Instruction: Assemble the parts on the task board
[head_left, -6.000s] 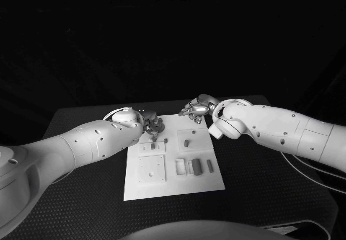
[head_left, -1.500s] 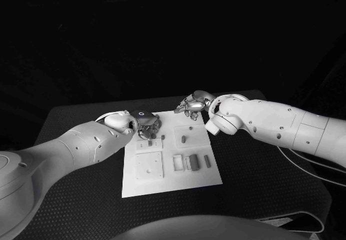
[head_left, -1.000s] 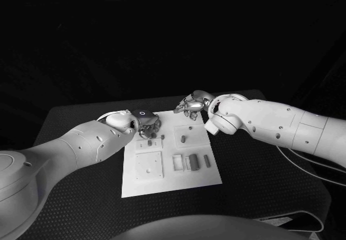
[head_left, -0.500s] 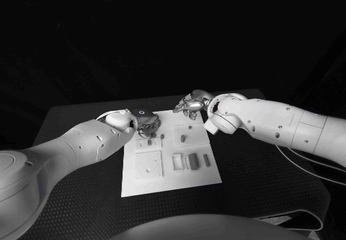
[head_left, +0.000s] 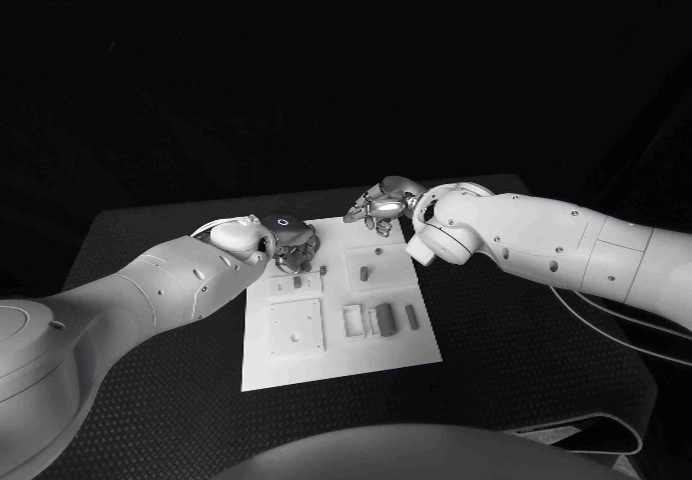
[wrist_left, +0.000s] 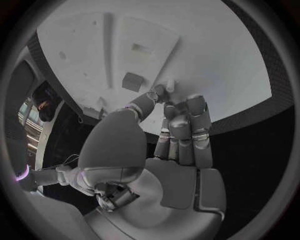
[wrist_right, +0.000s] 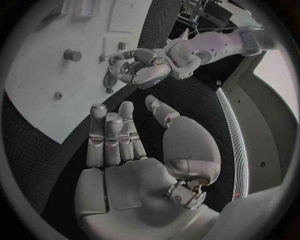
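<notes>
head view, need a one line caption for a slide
Both silver hands at the far end of the white task board: left hand over its far-left corner, right hand beyond its far edge.

Head view: from above and behind, facing down and forward over the table (head_left: 144, 330), whole board (head_left: 339, 350) in sight, both arms entering from the sides. Left wrist view: from behind the left hand (wrist_left: 178, 132), close, looking past the fingers onto the board (wrist_left: 206, 60). Right wrist view: from behind the right hand (wrist_right: 125, 145), close, looking across the board's (wrist_right: 44, 85) far edge toward the left hand (wrist_right: 140, 67). Shared by all three: the board's far end and the left hand (head_left: 289, 240).
</notes>
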